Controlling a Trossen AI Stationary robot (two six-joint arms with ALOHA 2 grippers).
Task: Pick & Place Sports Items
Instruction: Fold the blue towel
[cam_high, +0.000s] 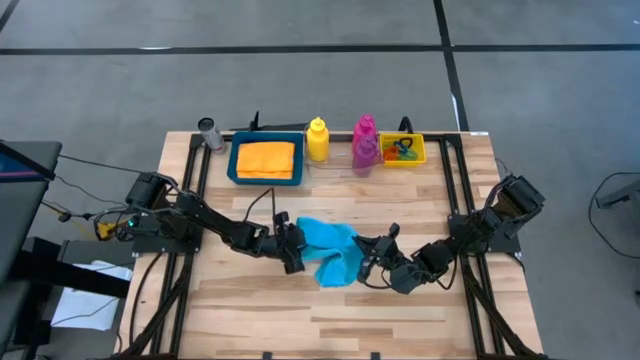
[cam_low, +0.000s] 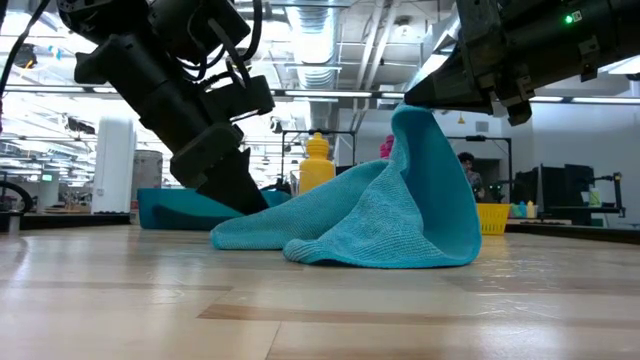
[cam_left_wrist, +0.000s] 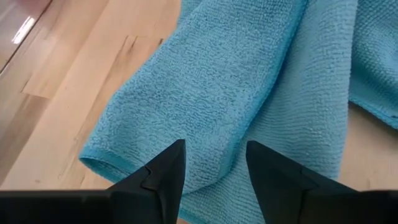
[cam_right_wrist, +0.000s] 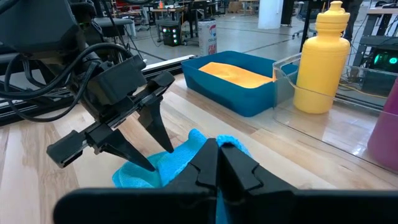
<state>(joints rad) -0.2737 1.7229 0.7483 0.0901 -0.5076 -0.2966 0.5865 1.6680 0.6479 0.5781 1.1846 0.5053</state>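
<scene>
A: One cloth placed: orange cloth (cam_high: 267, 159) lies in blue tray (cam_high: 236, 163) at table (cam_high: 400, 320) far edge. Yellow bottle (cam_high: 317, 140), magenta bottle (cam_high: 364, 142), rings in yellow bin (cam_high: 403, 150) alongside, to its right.

B: Left to do?

A: Cyan cloth (cam_high: 330, 247), mid-table, unplaced. Left gripper (cam_high: 291, 247) straddles its left edge, fingers (cam_left_wrist: 165, 171) apart, nothing clamped. Right gripper (cam_high: 378, 251) closed on cloth's right corner, held raised.

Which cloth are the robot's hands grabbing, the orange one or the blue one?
The cyan cloth, crumpled on the bare table between both grippers; the right gripper pinches one corner up. The orange cloth lies flat in the blue tray, untouched.
</scene>
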